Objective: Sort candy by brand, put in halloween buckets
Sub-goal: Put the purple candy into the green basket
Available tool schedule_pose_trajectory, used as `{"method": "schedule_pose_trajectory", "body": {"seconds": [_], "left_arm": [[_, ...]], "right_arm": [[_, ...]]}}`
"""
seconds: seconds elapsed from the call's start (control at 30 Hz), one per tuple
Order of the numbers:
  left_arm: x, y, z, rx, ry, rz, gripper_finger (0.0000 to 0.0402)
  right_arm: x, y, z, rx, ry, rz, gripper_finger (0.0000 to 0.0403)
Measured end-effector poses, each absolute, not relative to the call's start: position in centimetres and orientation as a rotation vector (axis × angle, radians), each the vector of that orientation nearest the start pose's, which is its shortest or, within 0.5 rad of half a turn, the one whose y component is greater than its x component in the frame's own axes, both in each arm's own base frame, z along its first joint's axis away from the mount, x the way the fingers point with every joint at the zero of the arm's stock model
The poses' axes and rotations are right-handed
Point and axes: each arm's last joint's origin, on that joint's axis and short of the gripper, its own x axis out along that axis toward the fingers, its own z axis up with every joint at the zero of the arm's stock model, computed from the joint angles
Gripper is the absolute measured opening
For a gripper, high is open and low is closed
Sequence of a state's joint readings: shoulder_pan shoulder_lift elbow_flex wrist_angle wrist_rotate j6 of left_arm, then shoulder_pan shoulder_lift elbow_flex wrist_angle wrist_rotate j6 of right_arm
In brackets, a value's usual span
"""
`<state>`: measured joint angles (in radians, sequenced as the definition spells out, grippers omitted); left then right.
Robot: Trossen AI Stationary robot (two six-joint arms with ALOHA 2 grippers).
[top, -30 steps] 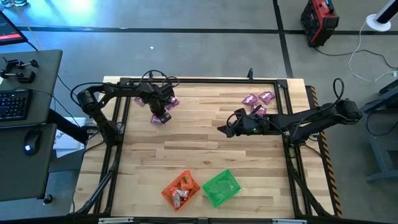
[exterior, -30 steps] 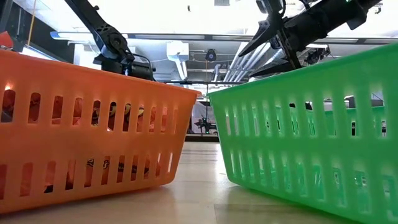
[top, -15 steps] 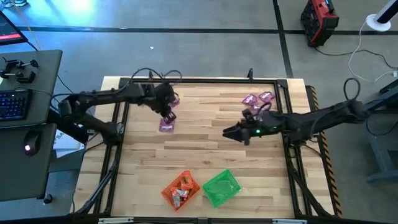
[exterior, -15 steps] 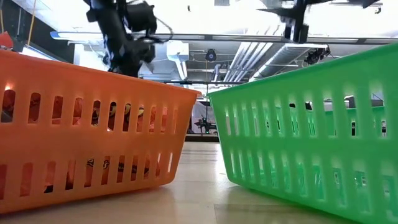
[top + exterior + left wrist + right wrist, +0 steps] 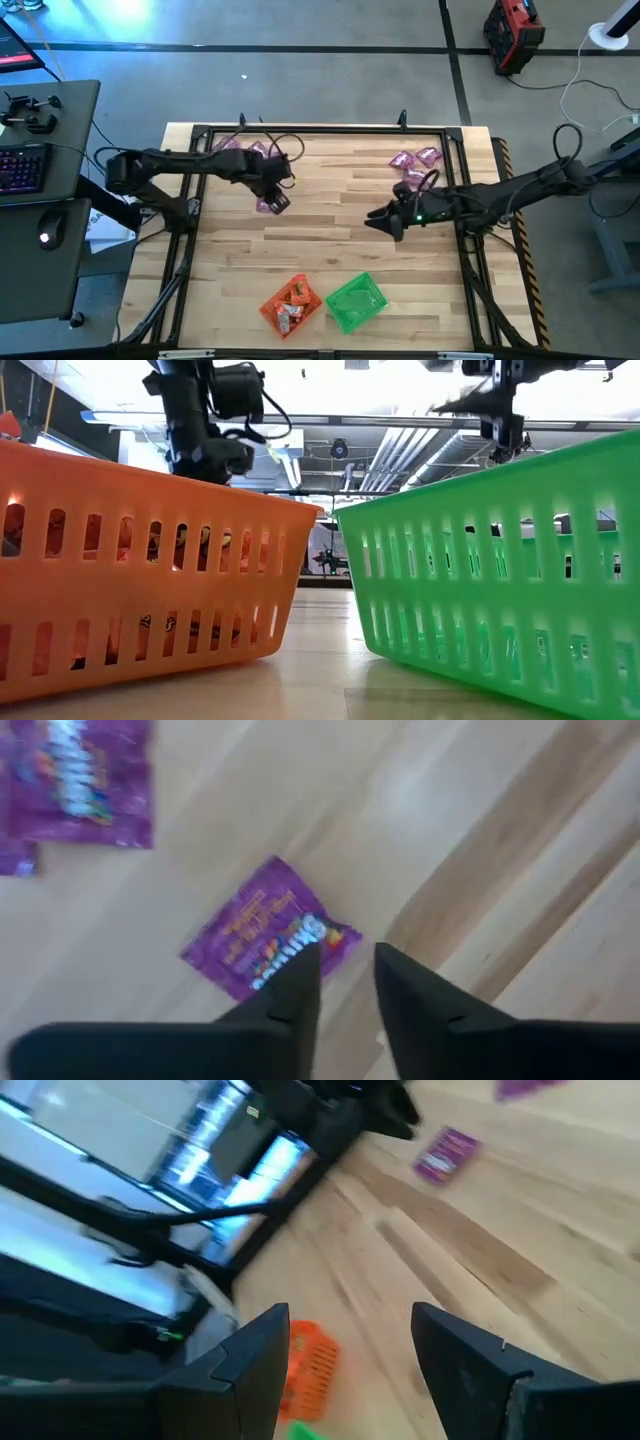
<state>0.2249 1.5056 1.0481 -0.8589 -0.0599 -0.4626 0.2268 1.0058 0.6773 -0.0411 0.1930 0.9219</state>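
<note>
Although the orange bucket [image 5: 292, 303] near the front edge of the table [image 5: 330, 235] already holds several orange-red packets, the green bucket [image 5: 356, 301] just beside it looks empty, so by my reading the sort is roughly half done at best.

Purple candy left on the table:
- one packet [image 5: 271, 203] lying flat in the back-left part, well apart from both buckets;
- a small group [image 5: 241, 147] at the back-left corner;
- a cluster [image 5: 414, 163] near the back-right corner.

No purple packet shows in either bucket. No loose orange-red packet is visible on the wood.

Left gripper [image 5: 347, 982]: directly over the lone purple packet [image 5: 268, 939], fingers a narrow gap apart, one fingertip overlapping the packet's edge. Whether it grips the packet I cannot tell; the packet appears to lie on the wood.

Right gripper [image 5: 348, 1350]: over the right-centre of the table, fingers about half open, nothing between them.

Judgement: all purple candy is yet to go to the green bucket.
</note>
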Motion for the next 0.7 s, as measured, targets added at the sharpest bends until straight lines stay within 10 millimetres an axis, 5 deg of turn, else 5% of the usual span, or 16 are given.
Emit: {"method": "schedule_pose_trajectory", "body": {"seconds": [0.27,0.7], "left_arm": [[29.0,5.1,18.9,-0.562,1.254,0.704,0.02],[31.7,6.2,16.3,-0.537,1.381,0.901,0.0207]], "right_arm": [[22.4,4.7,25.0,0.856,0.487,-0.159,0.0204],[22.7,4.8,24.5,0.853,0.514,-0.161,0.0204]]}}
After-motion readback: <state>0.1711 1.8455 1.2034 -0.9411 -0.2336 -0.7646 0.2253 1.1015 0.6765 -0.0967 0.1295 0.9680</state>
